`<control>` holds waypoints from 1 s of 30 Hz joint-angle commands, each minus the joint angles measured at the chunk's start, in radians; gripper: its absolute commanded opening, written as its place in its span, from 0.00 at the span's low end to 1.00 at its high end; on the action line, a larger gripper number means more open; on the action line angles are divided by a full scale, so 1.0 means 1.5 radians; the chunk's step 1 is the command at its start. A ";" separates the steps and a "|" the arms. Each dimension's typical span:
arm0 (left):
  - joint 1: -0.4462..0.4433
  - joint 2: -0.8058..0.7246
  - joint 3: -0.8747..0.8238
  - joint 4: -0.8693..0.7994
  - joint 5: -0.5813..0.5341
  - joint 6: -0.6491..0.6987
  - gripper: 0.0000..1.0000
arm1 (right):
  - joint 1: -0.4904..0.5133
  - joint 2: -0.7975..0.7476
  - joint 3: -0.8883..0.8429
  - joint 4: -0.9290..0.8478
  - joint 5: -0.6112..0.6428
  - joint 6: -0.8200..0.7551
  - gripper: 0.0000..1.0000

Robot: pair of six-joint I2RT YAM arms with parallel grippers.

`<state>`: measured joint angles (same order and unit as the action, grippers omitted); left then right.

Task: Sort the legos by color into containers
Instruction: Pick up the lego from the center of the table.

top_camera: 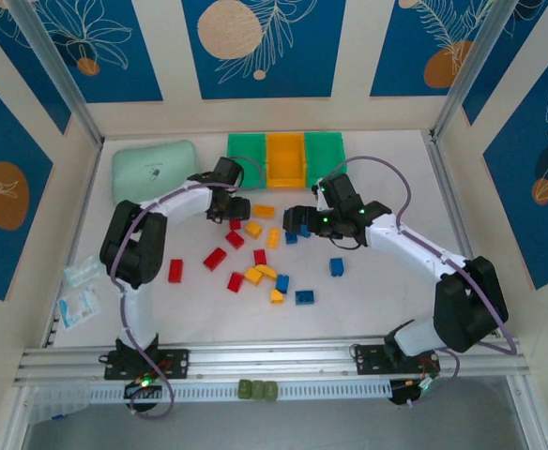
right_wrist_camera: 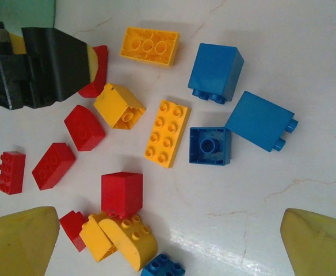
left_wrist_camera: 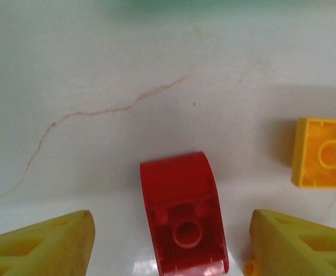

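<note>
White arms (top_camera: 175, 200) with black joints (top_camera: 138, 248), purple cables (top_camera: 387, 164), yellow fingers (left_wrist_camera: 41, 247).

Your left wrist view cuts off the red brick (left_wrist_camera: 182, 218) at the bottom edge and the yellow brick (left_wrist_camera: 323, 152) at the right. Your right wrist view clips a blue brick (right_wrist_camera: 163, 265) below, and the left gripper (right_wrist_camera: 90, 66) hides part of a red piece (right_wrist_camera: 102, 57).

Six red legos (top_camera: 215, 259), six yellow legos (top_camera: 264, 211), six blue legos (top_camera: 337, 266), three joined containers (top_camera: 285, 155), one mint box (top_camera: 154, 169)
</note>
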<state>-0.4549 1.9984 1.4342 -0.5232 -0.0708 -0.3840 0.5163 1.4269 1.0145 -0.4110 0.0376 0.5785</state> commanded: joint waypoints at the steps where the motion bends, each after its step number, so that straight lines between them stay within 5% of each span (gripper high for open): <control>1: -0.003 0.030 0.033 -0.034 -0.007 0.008 0.69 | 0.004 0.012 0.021 0.000 -0.003 -0.015 0.99; 19: -0.003 0.040 0.021 -0.029 0.006 -0.001 0.35 | 0.008 0.035 0.034 0.009 -0.011 -0.034 0.99; 30: 0.001 -0.034 0.068 -0.041 -0.065 0.035 0.26 | -0.028 0.030 0.044 0.019 -0.028 -0.033 0.99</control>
<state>-0.4549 2.0068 1.4849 -0.5690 -0.1112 -0.3676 0.4904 1.4761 1.0435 -0.3950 0.0208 0.5488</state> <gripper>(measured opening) 0.320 0.990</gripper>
